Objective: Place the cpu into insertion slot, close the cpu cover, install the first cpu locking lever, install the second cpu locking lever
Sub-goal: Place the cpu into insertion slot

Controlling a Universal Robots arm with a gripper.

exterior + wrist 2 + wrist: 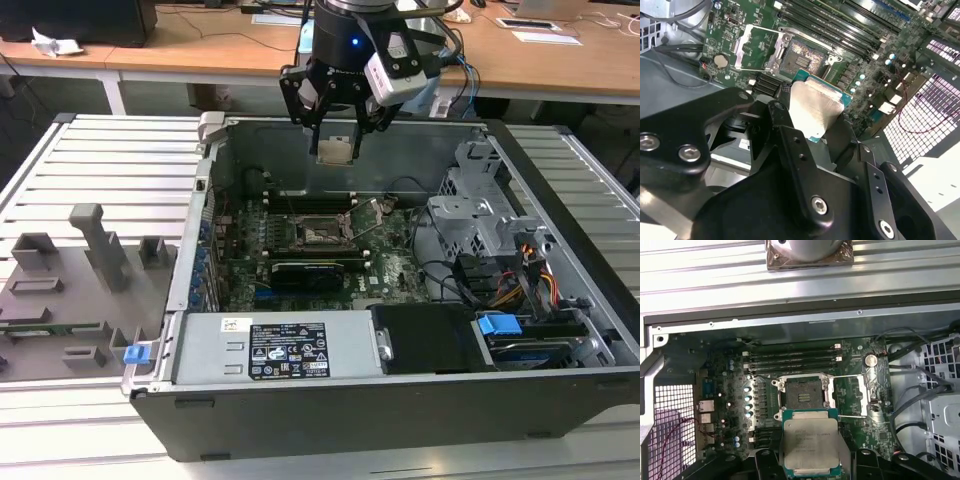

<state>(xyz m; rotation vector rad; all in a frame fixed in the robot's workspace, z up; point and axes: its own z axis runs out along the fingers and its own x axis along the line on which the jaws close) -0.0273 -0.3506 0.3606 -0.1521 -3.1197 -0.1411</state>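
**Colleague:** Where is the chip right now?

**Me:** I have the cpu clenched by its edges in the end effector. It hangs above the insertion slot, well apart from it, and I judge it isn't lined up over it yet.

**Colleague:** Is the slot free?

**Me:** Yes. Its pin field is bare, and the cpu cover lies swung open just beside the slot.

**Colleague:** What worries you?

**Me:** Mostly the pins. If I bring the chip down tilted or turned the wrong way, a corner could bend them. The hold is only on thin edges, so a bump could shift it. A finger could also catch the open cover or the memory slots next to the slot.

**Colleague:** And the case?

**Me:** The computer case lies open on the bench. It holds the motherboard carrying the slot, and a long black card on the slot's side away from the memory slots.
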